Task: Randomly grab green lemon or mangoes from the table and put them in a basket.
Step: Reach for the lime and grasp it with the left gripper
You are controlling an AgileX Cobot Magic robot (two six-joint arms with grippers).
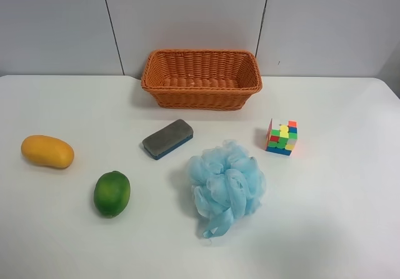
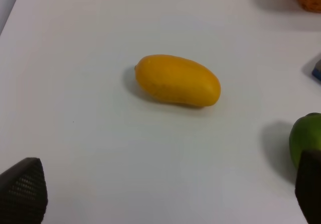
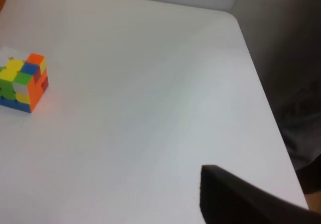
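Note:
The yellow-orange mango (image 1: 47, 151) lies on the white table (image 1: 325, 229) at the left. The green lemon (image 1: 112, 193) lies in front of it, a little to the right. The orange wicker basket (image 1: 201, 79) stands at the back middle with nothing showing inside. No arm shows in the exterior high view. In the left wrist view my left gripper (image 2: 165, 194) is open, its fingertips (image 2: 22, 189) wide apart, short of the mango (image 2: 177, 80); the green lemon (image 2: 306, 138) is at the edge. Of my right gripper only one dark finger (image 3: 241, 199) shows, over bare table.
A grey and blue eraser block (image 1: 167, 138) lies in front of the basket. A light blue bath pouf (image 1: 226, 185) lies in the middle. A coloured puzzle cube (image 1: 281, 137) stands at the right and also shows in the right wrist view (image 3: 22, 82), at the left edge.

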